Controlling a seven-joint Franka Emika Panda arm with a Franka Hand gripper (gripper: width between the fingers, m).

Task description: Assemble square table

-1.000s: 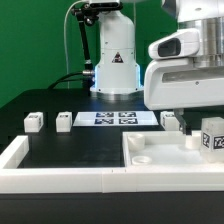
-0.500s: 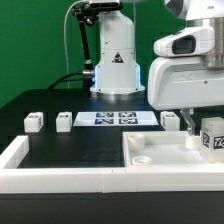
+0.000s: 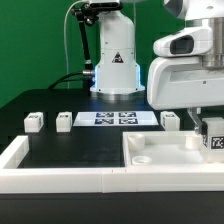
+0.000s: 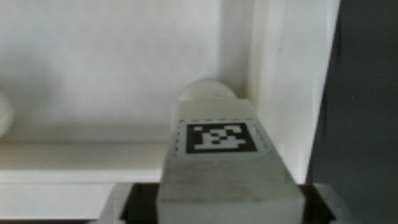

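Bright, even light is filling both views. The wrist view's white leg (image 4: 217, 170) is looking soft, slightly blurred.

you've got open black table (image 3: 85, 145) mid-scene, loose legs (image 3: 65, 120) and marker board (image 3: 118, 119) lining the back, rail (image 3: 60, 178) walling the front, tabletop (image 3: 165, 152) filling the exterior view's right, gripper (image 3: 212, 132) clamping a leg (image 4: 221, 140) tight beside the tabletop's rim

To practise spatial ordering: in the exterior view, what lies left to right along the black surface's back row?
first white leg → second white leg → marker board → third white leg
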